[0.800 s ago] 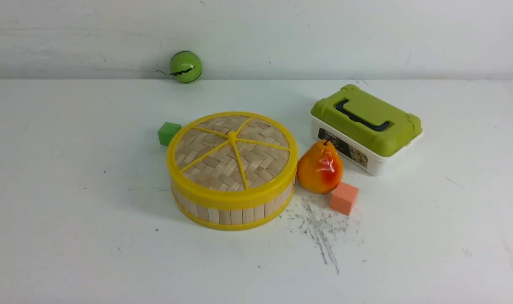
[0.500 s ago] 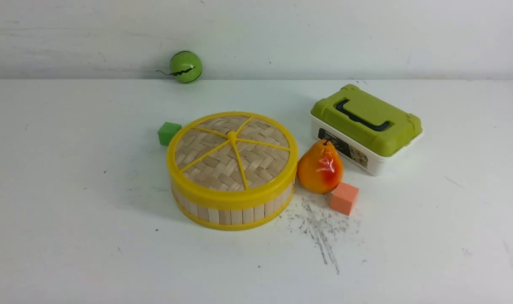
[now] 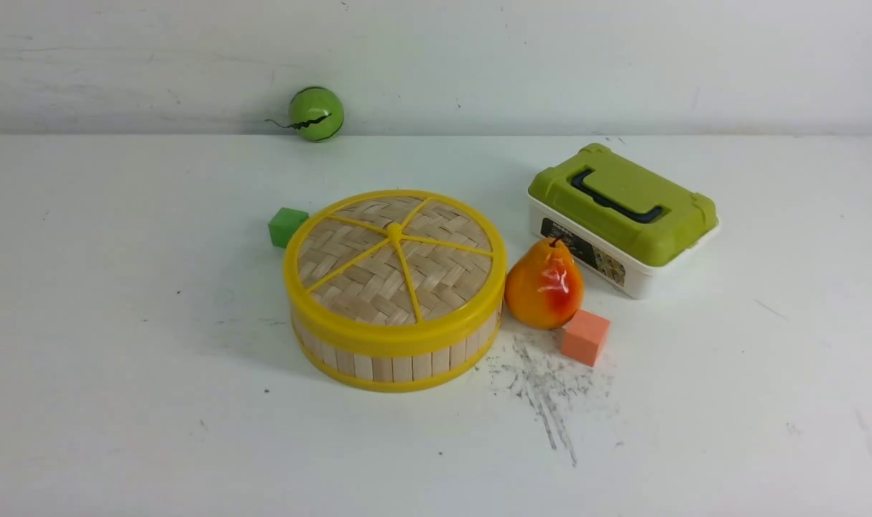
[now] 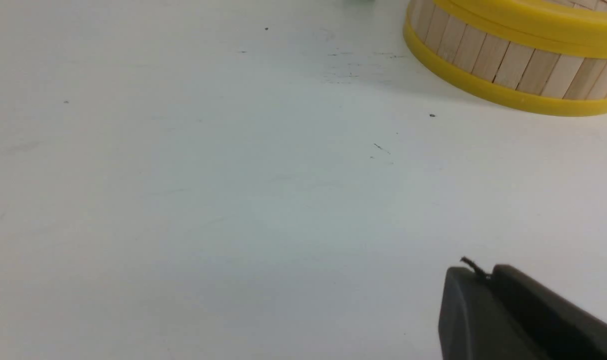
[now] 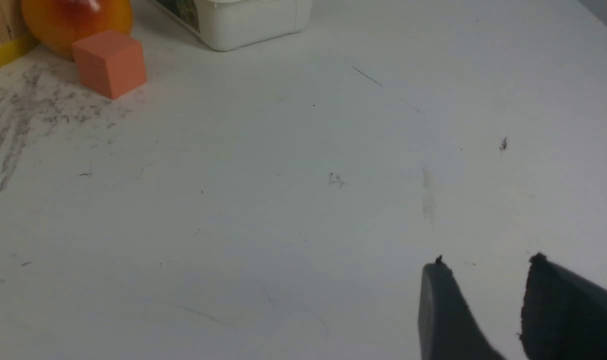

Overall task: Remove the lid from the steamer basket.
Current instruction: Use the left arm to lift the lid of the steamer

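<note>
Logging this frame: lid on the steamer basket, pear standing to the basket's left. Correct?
Not quite. The lid is on the steamer basket, but the pear stands to the basket's right, not its left, as the front view shows.

The lid sits on the steamer basket, pear at right.

We found the lid to be matt woven bamboo, set in a smooth, faintly glossy yellow plastic rim. The steamer basket had a wall of pale, unvarnished wood slats between yellow plastic bands. The pear was glossy, and the orange cube and green cube were matt. The white box was smooth plastic, as was its green cover. The counter was matt white and scuffed grey. The jaws of the left gripper and right gripper looked like matt black plastic.
</note>
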Action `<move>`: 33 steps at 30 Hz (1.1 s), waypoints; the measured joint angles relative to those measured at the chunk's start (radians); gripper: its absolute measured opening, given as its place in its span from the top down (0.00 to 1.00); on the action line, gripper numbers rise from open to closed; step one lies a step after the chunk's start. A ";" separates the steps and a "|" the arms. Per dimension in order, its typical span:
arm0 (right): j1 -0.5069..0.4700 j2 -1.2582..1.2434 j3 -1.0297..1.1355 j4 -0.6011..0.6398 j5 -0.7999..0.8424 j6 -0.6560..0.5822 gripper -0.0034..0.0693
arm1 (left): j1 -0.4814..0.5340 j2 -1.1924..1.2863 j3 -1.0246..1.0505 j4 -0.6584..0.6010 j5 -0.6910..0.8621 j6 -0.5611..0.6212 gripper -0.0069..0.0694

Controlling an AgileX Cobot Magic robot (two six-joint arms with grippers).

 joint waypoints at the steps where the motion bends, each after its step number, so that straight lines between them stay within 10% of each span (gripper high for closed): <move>1: 0.000 0.000 0.000 0.000 0.000 0.000 0.62 | 0.000 0.000 0.000 0.000 0.000 0.000 0.85; 19: 0.000 0.000 0.000 0.000 0.000 0.000 0.62 | 0.000 0.000 0.000 0.000 -0.037 0.000 0.83; 33: 0.000 0.000 0.000 0.000 0.000 0.000 0.62 | 0.000 0.000 0.000 0.000 -0.695 0.000 0.81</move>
